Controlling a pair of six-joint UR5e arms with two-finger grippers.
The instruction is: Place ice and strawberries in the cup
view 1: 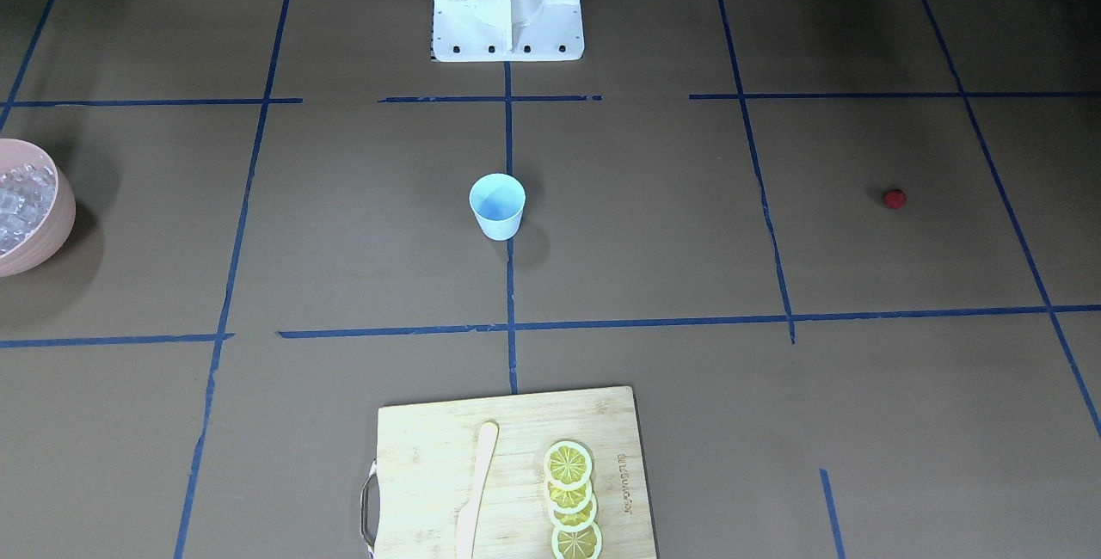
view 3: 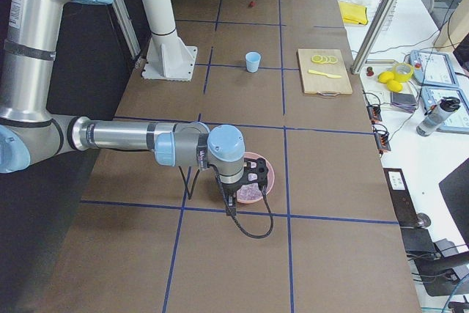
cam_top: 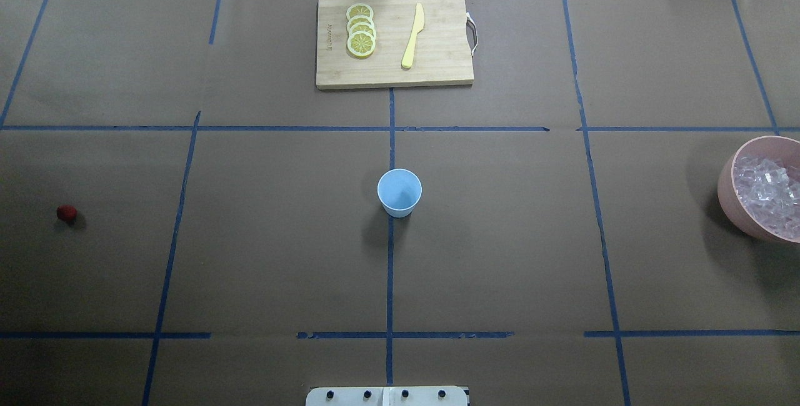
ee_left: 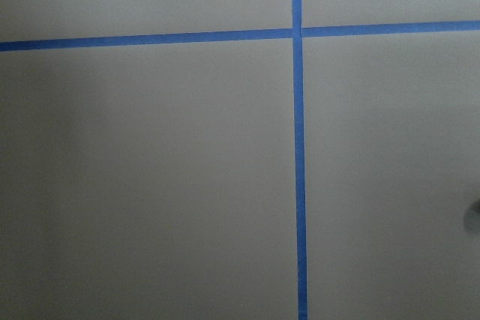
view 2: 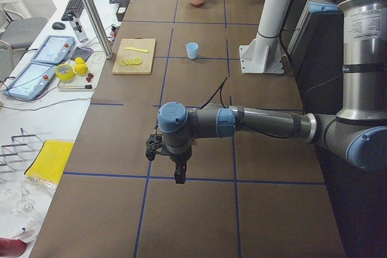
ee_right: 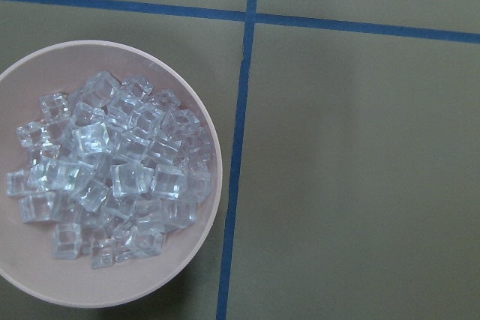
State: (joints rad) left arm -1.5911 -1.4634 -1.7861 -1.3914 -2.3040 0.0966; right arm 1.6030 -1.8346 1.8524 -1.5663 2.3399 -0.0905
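Ice (ee_right: pixel 112 177) in pink bowl (ee_right: pixel 201 249) just under R tool (view 3: pixel 254 179); cup (cam_top: pixel 399 192) well away from L tool (view 2: pixel 179 173). Tools' spread: can't tell.

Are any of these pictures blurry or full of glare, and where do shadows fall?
Overhead exterior view: sharp, evenly lit; the cup throws a soft shadow toward the robot's side. Right wrist view: the ice is crisp with small glints, no harsh glare. Left wrist view: slightly soft, only blue tape on brown paper.
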